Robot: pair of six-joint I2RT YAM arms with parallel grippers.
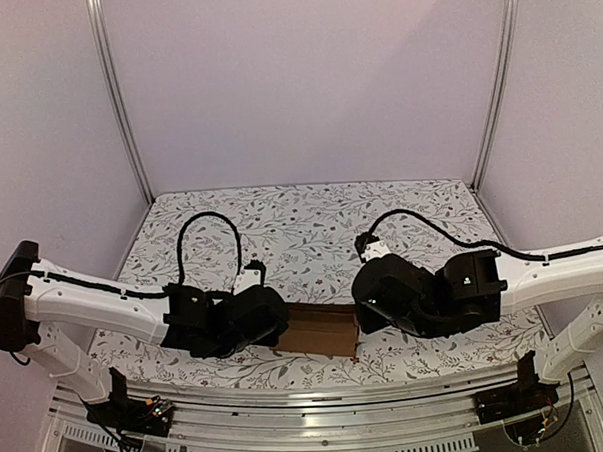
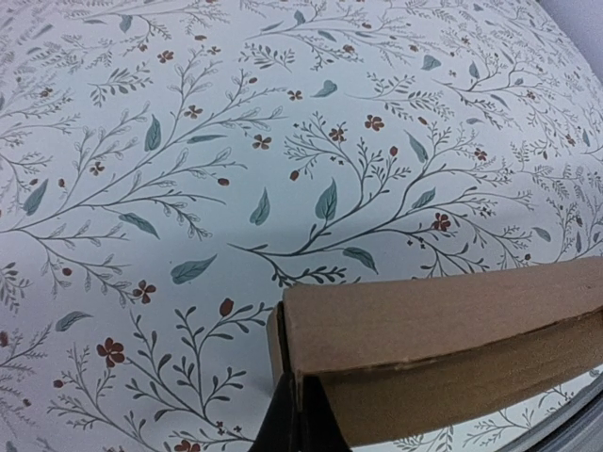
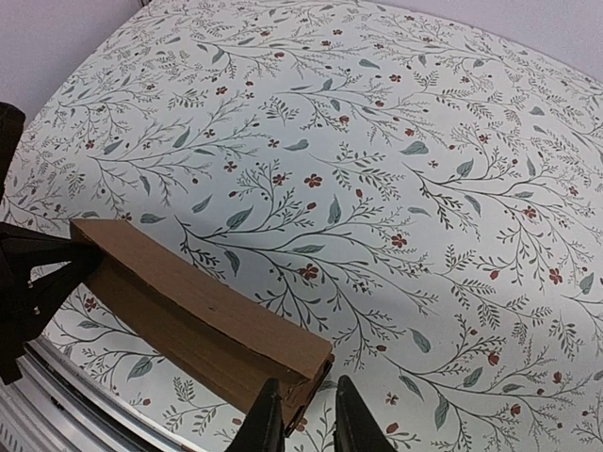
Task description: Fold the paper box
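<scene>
You are holding your left pincer [image 2: 294, 426] low at the near edge of the flowered desk [image 1: 312, 226], and it is narrowed to a slit that is pinching the left end of the paper box [image 1: 322, 333]. In the left wrist view the dark fingers are meeting under the box's corner, with the thin cardboard wall caught between them. The box is lying near the front middle of the desk, between the two arms, with its long side running left to right. It is brown and plain, and its upper face is sloping a little in the wrist views. On the right, your right pincer [image 3: 306, 388] is also standing narrow, with its fingers above the box's right end and not gripping it. Both arms are reaching inward from the sides, with their black cables arching above the desk.
</scene>
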